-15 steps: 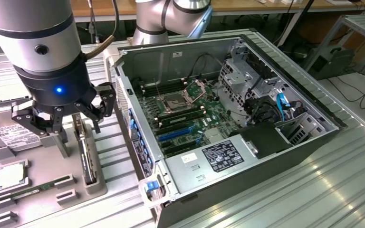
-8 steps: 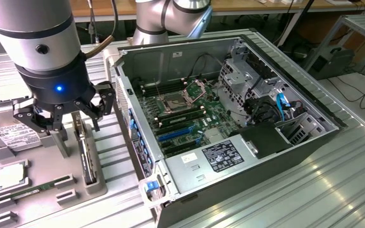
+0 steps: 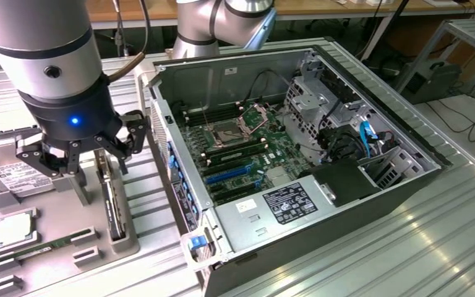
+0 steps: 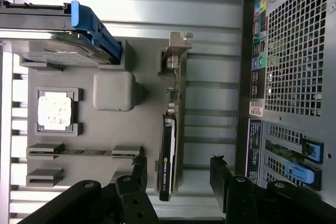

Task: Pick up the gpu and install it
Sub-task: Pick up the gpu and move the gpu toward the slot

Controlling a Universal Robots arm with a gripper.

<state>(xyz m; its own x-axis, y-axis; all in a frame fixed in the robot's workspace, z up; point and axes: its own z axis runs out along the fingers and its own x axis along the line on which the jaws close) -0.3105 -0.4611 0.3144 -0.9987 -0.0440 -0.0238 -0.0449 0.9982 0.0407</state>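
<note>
gripper [image 4: 178,167]: spread wide, straddling the gpu [image 4: 167,156] from above
gpu: on edge in grey holder [image 4: 140,125]
computer case [image 4: 299,51]: beside gpu, open

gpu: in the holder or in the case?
In the holder: the gpu stands on edge in it, outside the case.

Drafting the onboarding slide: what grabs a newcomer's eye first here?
The open computer case dominates the exterior view's centre and right, its motherboard exposed. On that view's left, the arm's open pincer hovers over the gpu, which stands on edge in a grey holder tray.
</note>
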